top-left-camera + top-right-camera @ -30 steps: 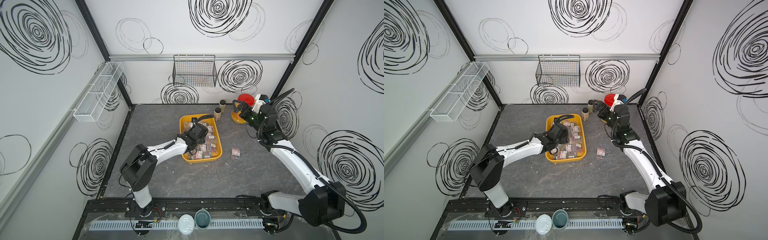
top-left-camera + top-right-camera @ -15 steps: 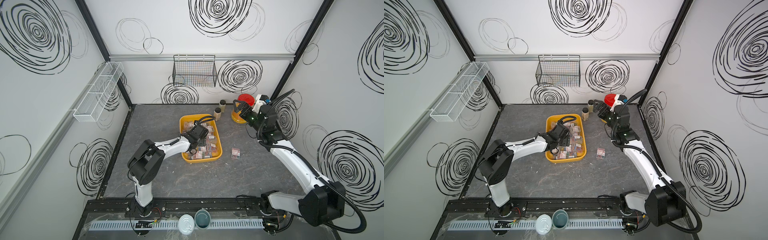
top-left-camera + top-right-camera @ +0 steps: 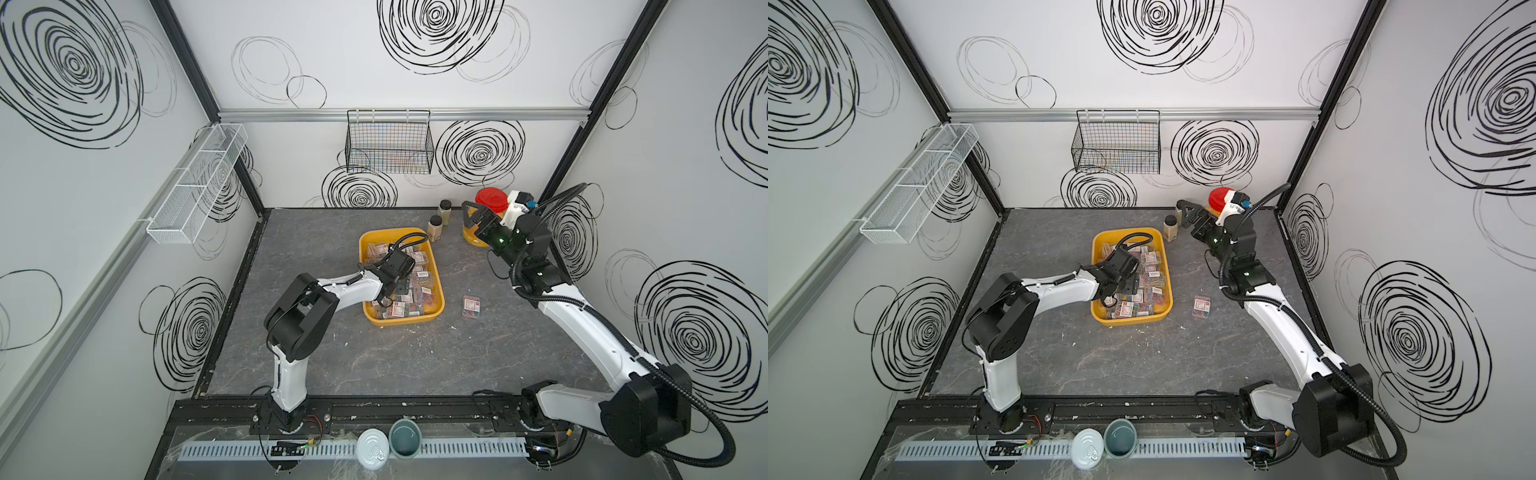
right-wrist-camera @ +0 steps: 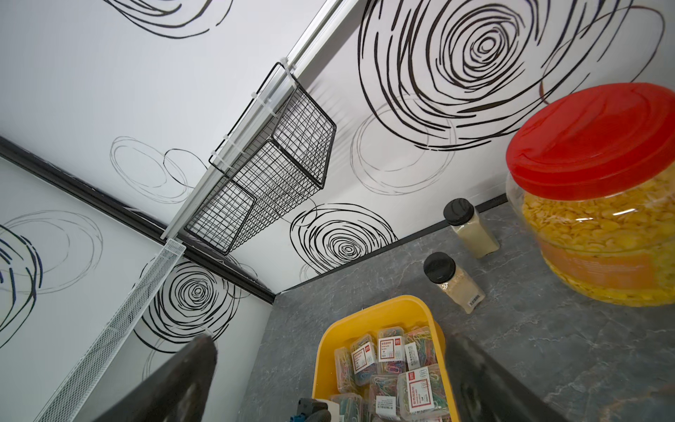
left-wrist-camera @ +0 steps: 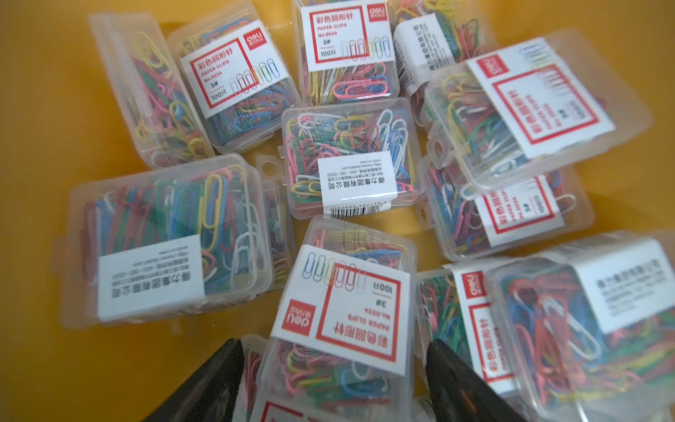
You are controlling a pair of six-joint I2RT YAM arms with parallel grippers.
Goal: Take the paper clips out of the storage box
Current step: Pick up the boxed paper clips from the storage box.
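Labels read "deli", "PAPER CLIPS", "3#" on the paper clips, heaped in the storage box mid-table; one case lies outside on the grey marbled table. Left gripper straddles a boxed case, jaws apart, contact unclear through blur. Right gripper gapes wide by the red-lidded jar, swirl-patterned walls close behind

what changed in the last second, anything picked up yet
The left arm swung its elbow in toward the yellow storage box, and the left gripper shifted slightly across it. Its open jaws now flank one paper clip case, which is not lifted. Unchanged: the right gripper, open by the red-lidded jar, and the lone case on the table.
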